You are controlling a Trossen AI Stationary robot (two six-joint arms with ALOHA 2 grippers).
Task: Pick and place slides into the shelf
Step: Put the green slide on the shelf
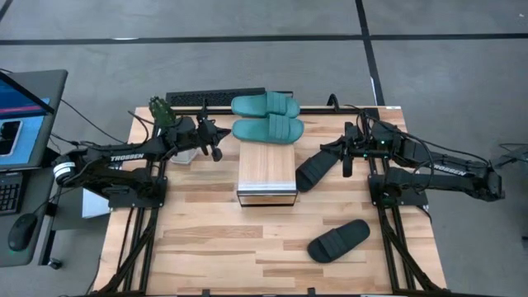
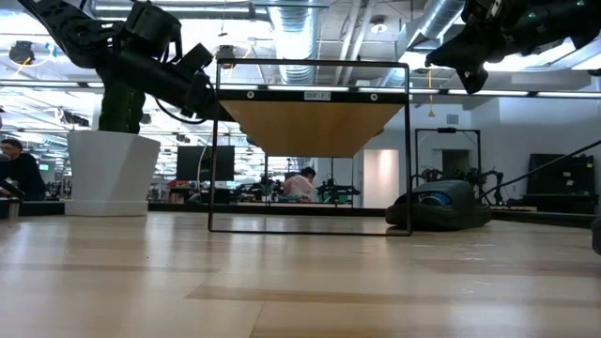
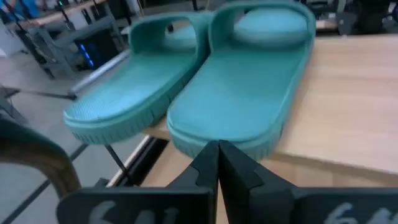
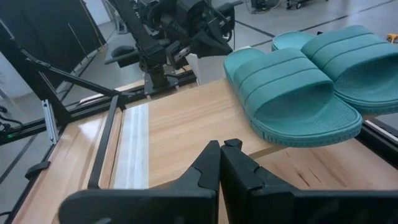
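Observation:
The shelf (image 1: 266,169) stands mid-table, with a light wood top and a silvery front edge. Two teal slides (image 1: 266,105) (image 1: 266,129) lie side by side, soles down, at its far end, and their ends overhang its edges (image 3: 230,99) (image 4: 298,93). One black slide (image 1: 320,168) lies on the table beside the shelf's right side. Another black slide (image 1: 338,239) lies on the table near the front right. My left gripper (image 1: 218,148) (image 3: 217,146) is shut and empty, left of the teal slides. My right gripper (image 1: 346,165) (image 4: 222,144) is shut and empty, high above the nearer black slide.
A potted plant in a white pot (image 1: 162,111) stands at the table's far left, behind my left arm. A dark bar (image 1: 206,99) lies along the far edge. A laptop (image 1: 21,124) sits off the table's left side. People sit in the room beyond (image 2: 300,183).

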